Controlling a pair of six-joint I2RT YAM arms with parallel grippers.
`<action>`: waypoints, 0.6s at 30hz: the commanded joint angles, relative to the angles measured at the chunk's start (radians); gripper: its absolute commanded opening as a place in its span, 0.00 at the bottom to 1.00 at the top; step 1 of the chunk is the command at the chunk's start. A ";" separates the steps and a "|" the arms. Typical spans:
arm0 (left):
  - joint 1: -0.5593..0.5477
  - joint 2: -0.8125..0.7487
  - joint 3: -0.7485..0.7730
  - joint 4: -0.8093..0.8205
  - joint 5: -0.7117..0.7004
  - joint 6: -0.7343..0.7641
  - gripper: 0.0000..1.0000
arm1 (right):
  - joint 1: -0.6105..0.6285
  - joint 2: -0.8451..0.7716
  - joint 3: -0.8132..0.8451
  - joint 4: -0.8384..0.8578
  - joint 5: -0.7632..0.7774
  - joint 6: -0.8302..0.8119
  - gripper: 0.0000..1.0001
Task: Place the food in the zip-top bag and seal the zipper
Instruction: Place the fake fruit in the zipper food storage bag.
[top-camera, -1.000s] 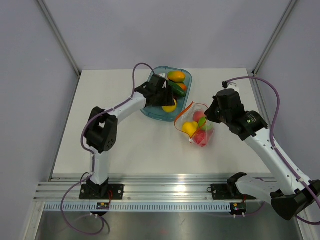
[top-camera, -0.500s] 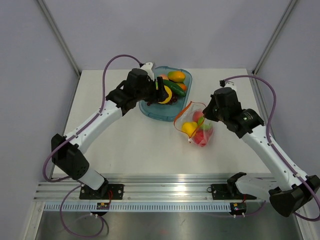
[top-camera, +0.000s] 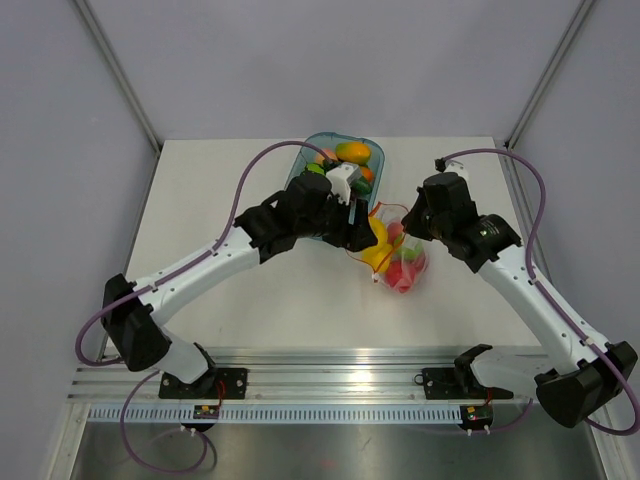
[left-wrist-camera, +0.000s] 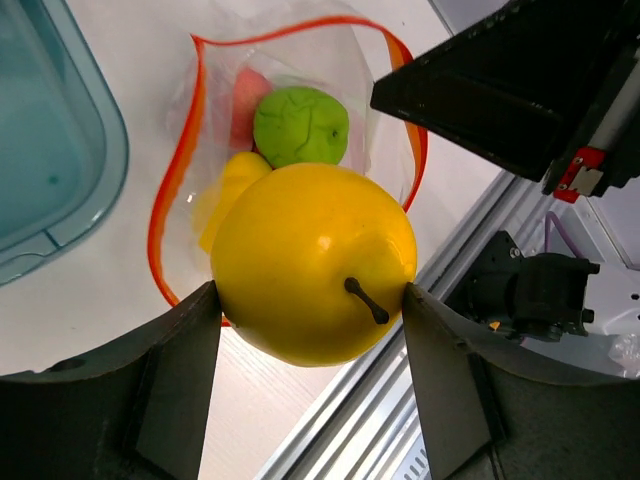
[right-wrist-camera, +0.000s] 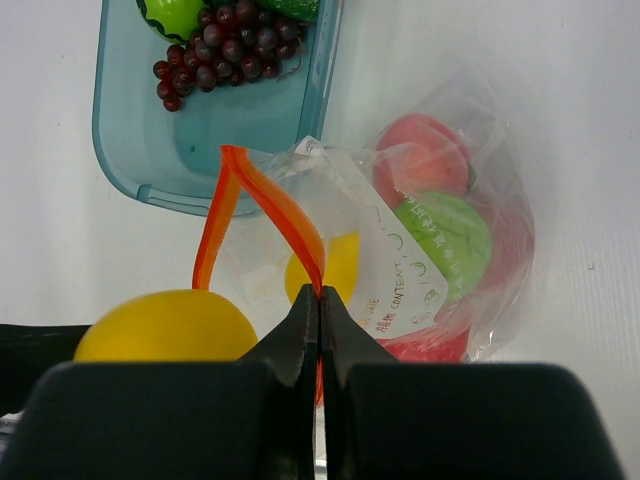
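Note:
My left gripper (left-wrist-camera: 310, 297) is shut on a glossy yellow fruit (left-wrist-camera: 315, 260) with a dark stem, held just over the open mouth of the zip-top bag (left-wrist-camera: 385, 130). In the top view this fruit (top-camera: 378, 238) hangs at the bag's left edge. The clear bag (top-camera: 408, 265) lies on the table with a green lime (left-wrist-camera: 300, 125), a red piece (left-wrist-camera: 245, 100) and another yellow piece (left-wrist-camera: 228, 195) inside. My right gripper (right-wrist-camera: 320, 295) is shut on the red-orange zipper (right-wrist-camera: 285, 215), lifting that side of the mouth so it gapes.
The translucent blue tray (top-camera: 378, 150) stands behind the bag, with an orange-green mango (top-camera: 352, 152) and purple grapes (right-wrist-camera: 220, 55) in it. Its near corner (left-wrist-camera: 60, 150) lies close to the bag's mouth. Both arms crowd the space around the bag.
My left arm has carried the yellow fruit out of the tray and rightward to the bag's mouth. The right gripper has kept its hold on the zipper and barely moved.

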 joint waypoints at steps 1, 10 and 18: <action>-0.002 0.023 -0.010 0.096 0.066 -0.034 0.34 | -0.001 -0.026 0.001 0.041 -0.006 0.009 0.00; -0.019 0.179 0.081 0.142 0.099 -0.062 0.35 | -0.001 -0.063 -0.001 0.025 -0.023 0.015 0.00; -0.034 0.239 0.193 0.047 0.108 -0.017 0.99 | -0.001 -0.093 0.001 -0.001 -0.009 0.010 0.00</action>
